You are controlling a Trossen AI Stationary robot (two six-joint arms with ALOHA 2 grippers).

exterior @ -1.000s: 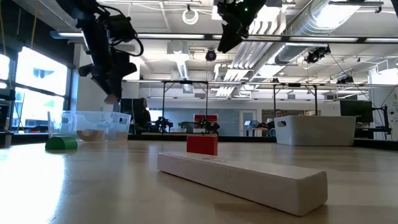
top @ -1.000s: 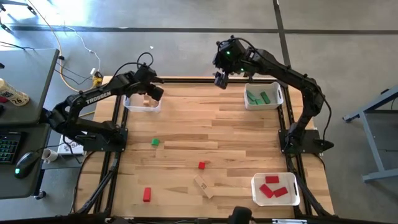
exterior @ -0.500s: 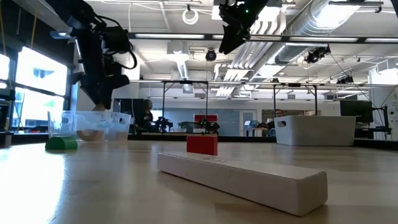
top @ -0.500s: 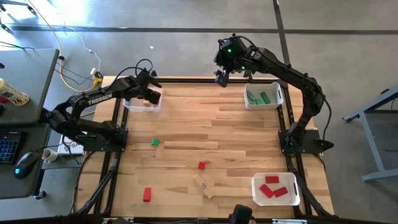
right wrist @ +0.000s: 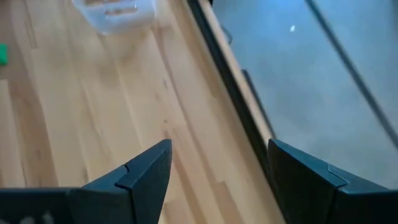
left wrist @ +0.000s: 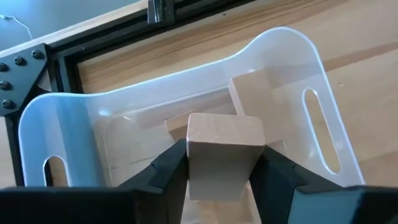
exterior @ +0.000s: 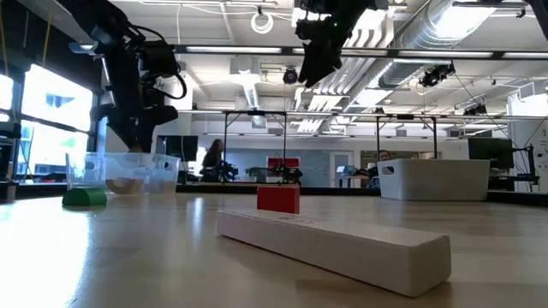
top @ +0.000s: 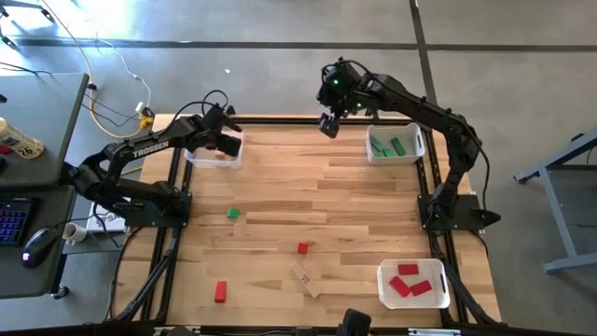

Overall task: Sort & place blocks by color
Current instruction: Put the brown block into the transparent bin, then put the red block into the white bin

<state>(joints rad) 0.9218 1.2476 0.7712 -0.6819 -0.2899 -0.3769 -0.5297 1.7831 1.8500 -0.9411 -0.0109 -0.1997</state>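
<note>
My left gripper [top: 227,145] is at the far left of the table, over the clear bin [left wrist: 56,124] that holds tan blocks [left wrist: 252,93]. It is shut on a tan block [left wrist: 224,140]. In the low view the left gripper [exterior: 137,145] is down at the bin's rim. My right gripper [top: 326,124] hangs open and high over the table's far edge, holding nothing. A green block [top: 232,214], two red blocks [top: 302,247] [top: 220,292] and a tan bar [top: 305,278] lie flat on the table. My left gripper pinches the tan block between its two fingers [left wrist: 168,171], one on each of two opposite side faces [left wrist: 198,158]. The fingers point steeply down into the bin from above. The block is clear of the table, over the tan blocks in the bin.
A white bin with green blocks [top: 395,145] stands at the far right. A bin with red blocks [top: 413,283] stands at the near right. Black frame rails run along the table's edges. Bare wood lies between the loose blocks in the middle.
My left gripper, still shut on the tan block, has come down and a little toward the far left corner. It has gone from above the bin to the level of its rim. My right gripper has stayed high near the far edge.
</note>
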